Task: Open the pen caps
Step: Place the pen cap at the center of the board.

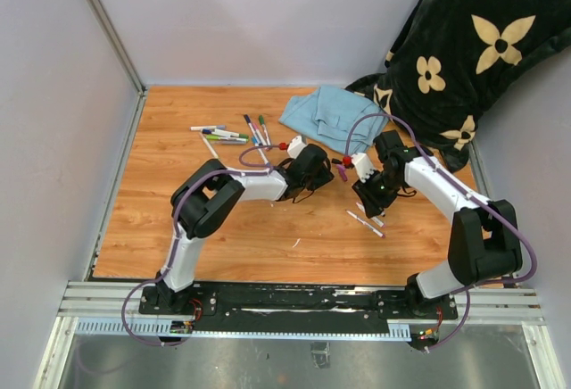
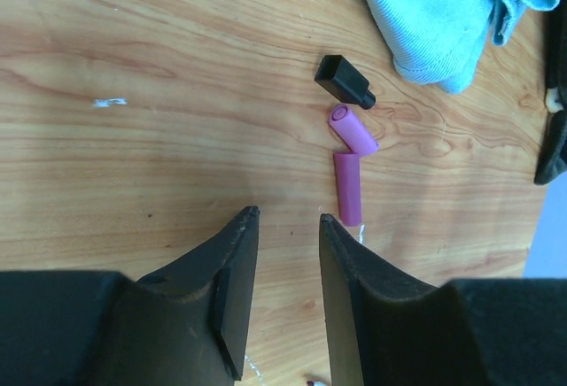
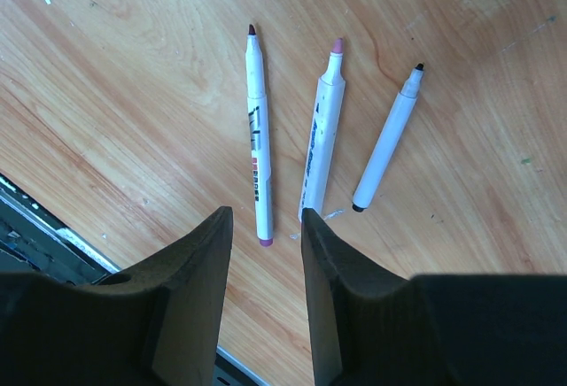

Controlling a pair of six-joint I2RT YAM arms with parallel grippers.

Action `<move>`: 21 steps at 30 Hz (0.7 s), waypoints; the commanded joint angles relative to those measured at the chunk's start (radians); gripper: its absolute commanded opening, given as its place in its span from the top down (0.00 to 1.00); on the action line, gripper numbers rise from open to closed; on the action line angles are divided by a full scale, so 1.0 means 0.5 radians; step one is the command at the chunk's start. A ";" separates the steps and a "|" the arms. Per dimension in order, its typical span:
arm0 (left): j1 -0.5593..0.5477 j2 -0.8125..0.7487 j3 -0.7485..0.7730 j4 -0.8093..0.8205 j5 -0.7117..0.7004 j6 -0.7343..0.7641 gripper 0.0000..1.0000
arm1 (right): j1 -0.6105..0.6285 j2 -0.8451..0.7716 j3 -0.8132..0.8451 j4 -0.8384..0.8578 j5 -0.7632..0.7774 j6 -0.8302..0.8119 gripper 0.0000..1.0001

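I see the left gripper [image 2: 287,218] partly open, empty, near two pink caps [image 2: 348,187]; the right gripper [image 3: 265,213] likewise, above three uncapped markers [image 3: 321,129].

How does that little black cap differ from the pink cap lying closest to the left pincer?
Colour: the black cap is black, the pink cap pink. Shape: the black cap has a squarish open end narrowing to a nub; the pink cap is a plain round tube. Place: the black cap lies near the blue cloth, the pink cap nearer the left pincer. Both lie loose on the wooden table, off any pen.
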 commanded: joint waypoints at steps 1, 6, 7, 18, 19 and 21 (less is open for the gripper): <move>0.013 -0.154 -0.015 -0.142 -0.114 0.104 0.62 | -0.048 -0.047 0.054 -0.052 -0.038 -0.037 0.62; 0.013 -0.428 -0.183 -0.096 -0.166 0.281 0.61 | -0.056 -0.060 0.050 -0.052 -0.057 -0.043 0.61; 0.013 -0.496 -0.234 -0.071 -0.171 0.339 0.61 | -0.056 -0.062 0.049 -0.052 -0.059 -0.043 0.62; 0.038 -1.481 -1.166 0.359 -0.045 1.130 0.48 | -0.058 -0.087 0.051 -0.053 -0.111 -0.058 0.61; 0.040 -1.580 -1.262 0.381 -0.082 1.158 0.43 | -0.059 -0.087 0.053 -0.054 -0.114 -0.061 0.61; 0.044 -1.767 -1.434 0.413 -0.181 1.191 0.32 | -0.059 -0.087 0.053 -0.057 -0.117 -0.066 0.61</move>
